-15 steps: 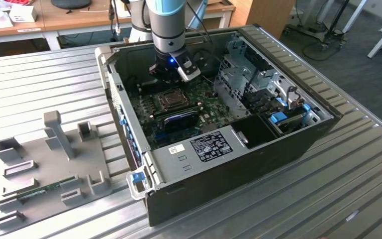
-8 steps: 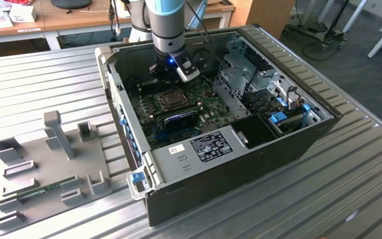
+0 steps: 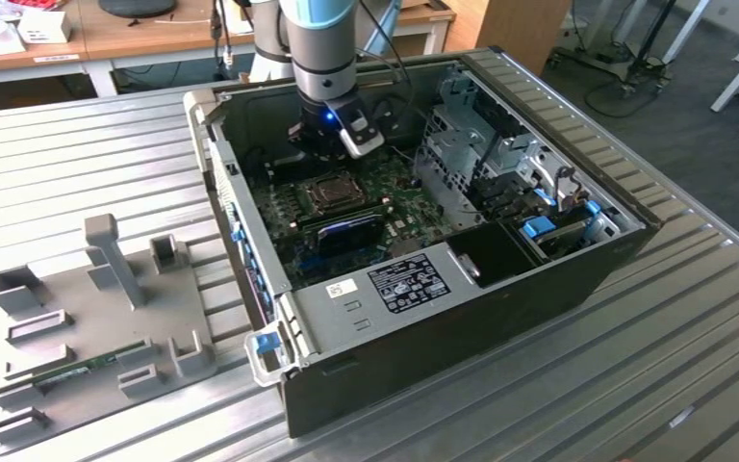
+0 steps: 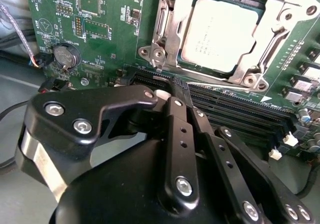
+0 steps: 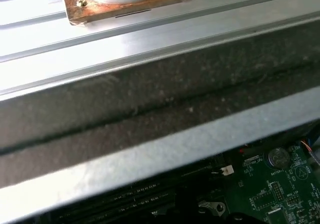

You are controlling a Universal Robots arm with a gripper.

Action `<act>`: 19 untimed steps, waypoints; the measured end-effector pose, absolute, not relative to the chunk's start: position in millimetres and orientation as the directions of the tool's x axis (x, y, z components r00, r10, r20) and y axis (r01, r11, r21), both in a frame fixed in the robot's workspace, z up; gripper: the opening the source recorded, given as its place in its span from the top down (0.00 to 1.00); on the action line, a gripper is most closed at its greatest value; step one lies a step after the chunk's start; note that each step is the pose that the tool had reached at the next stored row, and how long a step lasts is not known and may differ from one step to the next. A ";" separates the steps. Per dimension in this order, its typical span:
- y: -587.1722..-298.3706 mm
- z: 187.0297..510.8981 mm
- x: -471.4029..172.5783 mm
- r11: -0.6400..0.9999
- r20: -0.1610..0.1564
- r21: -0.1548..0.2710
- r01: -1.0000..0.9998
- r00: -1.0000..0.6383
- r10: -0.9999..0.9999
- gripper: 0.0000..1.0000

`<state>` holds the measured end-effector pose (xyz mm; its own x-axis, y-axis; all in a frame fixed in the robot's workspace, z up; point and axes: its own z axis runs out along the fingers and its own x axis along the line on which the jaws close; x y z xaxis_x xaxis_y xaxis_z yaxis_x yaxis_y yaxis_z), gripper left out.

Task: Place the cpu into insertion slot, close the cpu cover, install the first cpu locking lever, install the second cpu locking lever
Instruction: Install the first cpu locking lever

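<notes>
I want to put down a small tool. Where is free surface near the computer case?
The ribbed metal table is bare on the exterior view's right of the computer case. Left of it, the grey fixture tray crowds the table. Inside the case, the gripper hangs over the packed motherboard.

1. A ribbed aluminium table (image 3: pixel 74 144) with parallel grooves carries everything.
2. An open black computer case (image 3: pixel 498 318) lies on its side on it.
3. Toward the exterior view's left, a grey fixture plate (image 3: pixel 88 327) with upright holders rests flat on the table.
</notes>
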<state>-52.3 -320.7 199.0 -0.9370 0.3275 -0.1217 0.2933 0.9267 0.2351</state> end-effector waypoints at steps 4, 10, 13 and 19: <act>-320.2 199.0 -52.3 0.924 -0.122 0.235 0.301 -0.934 0.336 0.90; -319.7 199.0 -52.5 0.922 -0.123 0.242 0.303 -0.933 0.339 0.90; -319.5 198.9 -52.8 0.919 -0.124 0.253 0.302 -0.932 0.340 0.90; -319.4 199.0 -54.0 0.918 -0.126 0.260 0.301 -0.931 0.341 0.90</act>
<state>-54.0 -319.4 199.0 -0.9315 0.3412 -0.1264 0.3008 0.9176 0.2597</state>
